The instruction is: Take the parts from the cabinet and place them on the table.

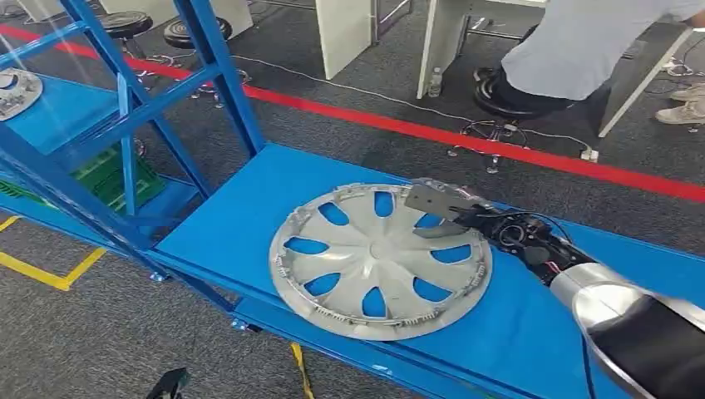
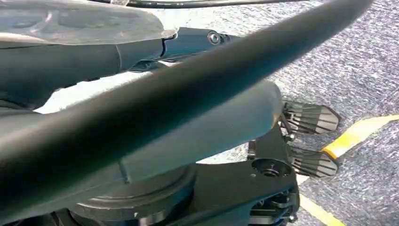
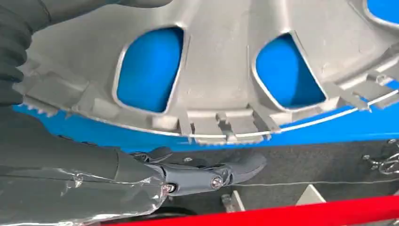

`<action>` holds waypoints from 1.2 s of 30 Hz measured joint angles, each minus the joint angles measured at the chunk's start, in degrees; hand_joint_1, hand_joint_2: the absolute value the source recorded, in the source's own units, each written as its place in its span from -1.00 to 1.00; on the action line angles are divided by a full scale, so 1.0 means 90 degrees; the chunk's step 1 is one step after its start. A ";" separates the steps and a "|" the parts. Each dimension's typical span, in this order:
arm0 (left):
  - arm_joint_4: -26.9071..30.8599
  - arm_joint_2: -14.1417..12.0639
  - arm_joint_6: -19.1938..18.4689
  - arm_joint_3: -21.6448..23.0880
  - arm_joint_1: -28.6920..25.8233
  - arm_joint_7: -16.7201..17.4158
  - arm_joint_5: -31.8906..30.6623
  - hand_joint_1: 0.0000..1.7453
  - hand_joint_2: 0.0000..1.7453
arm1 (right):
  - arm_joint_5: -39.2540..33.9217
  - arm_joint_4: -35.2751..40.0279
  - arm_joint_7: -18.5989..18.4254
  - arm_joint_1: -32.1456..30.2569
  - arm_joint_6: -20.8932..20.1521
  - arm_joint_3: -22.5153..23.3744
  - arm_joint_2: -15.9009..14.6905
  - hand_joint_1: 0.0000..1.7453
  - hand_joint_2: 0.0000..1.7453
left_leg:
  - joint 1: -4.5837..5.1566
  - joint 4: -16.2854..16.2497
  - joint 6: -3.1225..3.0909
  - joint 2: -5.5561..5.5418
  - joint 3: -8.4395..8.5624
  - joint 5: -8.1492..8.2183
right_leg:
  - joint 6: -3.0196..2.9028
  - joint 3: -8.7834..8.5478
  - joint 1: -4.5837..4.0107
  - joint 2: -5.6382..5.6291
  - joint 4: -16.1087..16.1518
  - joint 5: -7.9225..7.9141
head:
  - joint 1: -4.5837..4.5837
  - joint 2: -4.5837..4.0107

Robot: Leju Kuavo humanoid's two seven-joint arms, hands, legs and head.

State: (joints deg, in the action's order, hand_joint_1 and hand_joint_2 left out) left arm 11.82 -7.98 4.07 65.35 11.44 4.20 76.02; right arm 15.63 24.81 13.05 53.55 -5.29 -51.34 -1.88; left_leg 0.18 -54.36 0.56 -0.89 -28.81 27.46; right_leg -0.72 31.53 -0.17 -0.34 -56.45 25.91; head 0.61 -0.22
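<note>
A silver hubcap (image 1: 382, 262) with several oval cutouts lies flat on the blue table (image 1: 241, 216). My right hand (image 1: 445, 206) reaches over its far right rim. In the right wrist view the thumb lies over the hubcap (image 3: 221, 70) while a dark finger (image 3: 202, 174) stretches out past the table's (image 3: 329, 127) far edge, apart from the rim. My right hand (image 3: 56, 155) grips nothing there. Another silver part (image 1: 12, 91) rests on the blue cabinet shelf at far left. My left hand (image 2: 117, 52) hangs by my body with a finger stretched out and nothing in it.
The blue cabinet frame (image 1: 141, 108) stands left of the table, with a green crate (image 1: 108, 174) low inside it. A red floor line (image 1: 499, 145) runs behind the table. A person (image 1: 582, 41) sits on a stool (image 1: 507, 96) beyond it. Yellow tape (image 1: 50, 274) marks the floor.
</note>
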 joint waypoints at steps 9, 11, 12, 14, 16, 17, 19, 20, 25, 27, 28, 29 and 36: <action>0.0000 -0.0002 0.0005 0.0000 -0.0007 -0.0007 0.0000 -1.00 -1.00 | -0.0056 -0.0083 0.0068 -0.0053 0.0000 0.0000 0.0024 -1.00 1.00 | 0.0000 0.0000 0.0000 0.0000 0.0000 0.0000 | 0.0000 0.0000 0.0000 0.0000 0.0000 0.0000 | 0.0005 0.0000; 0.0000 -0.0005 0.0005 0.0002 -0.0007 -0.0007 0.0000 -1.00 -1.00 | -0.0061 -0.0092 0.0068 -0.0056 0.0000 0.0000 0.0024 -1.00 1.00 | 0.0000 -0.0001 0.0000 0.0000 0.0000 0.0000 | 0.0000 0.0000 0.0000 0.0000 0.0000 0.0000 | 0.0002 0.0000; 0.0000 -0.0007 0.0005 0.0002 -0.0007 -0.0007 0.0000 -1.00 -1.00 | -0.0061 -0.0092 0.0068 -0.0057 0.0000 0.0000 0.0024 -1.00 1.00 | 0.0000 -0.0001 0.0000 0.0000 0.0000 0.0000 | 0.0000 0.0000 0.0000 0.0000 0.0000 0.0000 | 0.0000 0.0000; 0.0000 -0.0007 0.0005 0.0000 -0.0007 -0.0007 0.0000 -1.00 -1.00 | -0.0061 -0.0102 0.0070 -0.0057 0.0000 0.0000 0.0027 -1.00 1.00 | 0.0000 -0.0001 0.0000 0.0000 0.0000 0.0000 | 0.0000 0.0000 0.0000 0.0000 0.0000 0.0000 | 0.0000 0.0000; 0.0000 -0.0007 0.0007 0.0002 -0.0007 -0.0007 0.0000 -1.00 -1.00 | -0.0061 -0.0114 0.0075 -0.0057 0.0000 0.0000 0.0027 -1.00 1.00 | 0.0000 0.0000 0.0000 0.0000 0.0000 0.0000 | 0.0000 0.0000 0.0000 0.0000 0.0000 0.0000 | 0.0002 0.0000; 0.0000 -0.0007 0.0007 0.0002 -0.0007 -0.0007 0.0000 -1.00 -1.00 | -0.0061 -0.0119 0.0078 -0.0057 0.0000 0.0000 0.0027 -1.00 1.00 | 0.0000 -0.0001 0.0000 0.0000 0.0000 0.0000 | 0.0000 0.0000 0.0000 0.0000 0.0000 0.0000 | 0.0002 0.0000; 0.0000 -0.0007 0.0007 0.0000 -0.0007 -0.0007 0.0000 -1.00 -1.00 | -0.0061 -0.0131 0.0078 -0.0058 0.0000 0.0000 0.0027 -1.00 1.00 | 0.0000 0.0000 0.0000 0.0000 0.0000 0.0000 | 0.0000 0.0000 0.0000 0.0000 0.0000 0.0000 | 0.0000 0.0000; 0.0000 -0.0007 0.0007 0.0002 -0.0007 -0.0007 0.0000 -1.00 -1.00 | -0.0061 -0.0138 0.0078 -0.0058 0.0000 0.0000 0.0027 -1.00 1.00 | 0.0000 0.0000 0.0000 0.0000 0.0000 0.0000 | 0.0000 0.0000 0.0000 0.0000 0.0000 0.0000 | 0.0000 0.0000; 0.0000 -0.0007 0.0007 0.0002 -0.0007 -0.0007 0.0000 -1.00 -1.00 | -0.0061 -0.0153 0.0078 -0.0058 0.0000 0.0000 0.0029 -1.00 1.00 | 0.0000 0.0000 0.0000 0.0000 0.0001 0.0000 | 0.0000 0.0000 0.0000 0.0000 0.0000 0.0000 | 0.0000 0.0000; 0.0000 -0.0007 0.0010 0.0002 -0.0007 -0.0007 0.0002 -1.00 -1.00 | -0.0039 -0.0158 0.0075 -0.0058 -0.0024 0.0000 0.0029 -1.00 1.00 | 0.0000 0.0000 0.0000 0.0000 0.0001 0.0000 | 0.0000 0.0000 0.0000 0.0000 0.0000 0.0000 | 0.0000 0.0000; 0.0000 -0.0007 0.0010 0.0002 -0.0007 -0.0007 0.0002 -1.00 -1.00 | 0.0009 -0.0163 0.0071 -0.0058 -0.0041 -0.0002 0.0029 -1.00 1.00 | 0.0000 0.0000 0.0000 0.0000 0.0000 0.0000 | 0.0000 0.0000 0.0000 0.0000 0.0000 0.0000 | 0.0002 0.0000; 0.0000 -0.0007 0.0007 0.0002 -0.0007 -0.0007 0.0000 -1.00 -1.00 | 0.0061 -0.0170 0.0051 -0.0058 -0.0051 -0.0005 0.0029 -1.00 1.00 | 0.0000 -0.0001 0.0000 0.0000 0.0001 0.0000 | 0.0000 0.0000 0.0000 0.0000 0.0000 0.0000 | 0.0000 0.0000; 0.0000 -0.0010 0.0005 0.0002 -0.0006 0.0010 0.0000 -1.00 -1.00 | 0.0277 -0.0197 -0.0092 -0.0040 -0.0160 -0.0015 0.0027 -1.00 1.00 | 0.0000 -0.0001 0.0000 0.0001 0.0002 0.0000 | 0.0000 0.0000 0.0000 -0.0002 0.0000 0.0000 | 0.0000 0.0000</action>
State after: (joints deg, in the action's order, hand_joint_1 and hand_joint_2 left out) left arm 11.82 -8.07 4.11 65.37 11.38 4.28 76.02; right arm 18.12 23.04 12.22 53.19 -6.73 -51.47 -1.64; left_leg 0.18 -54.37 0.56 -0.88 -28.79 27.46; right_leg -0.72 31.54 -0.17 -0.36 -56.45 25.91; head 0.61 -0.22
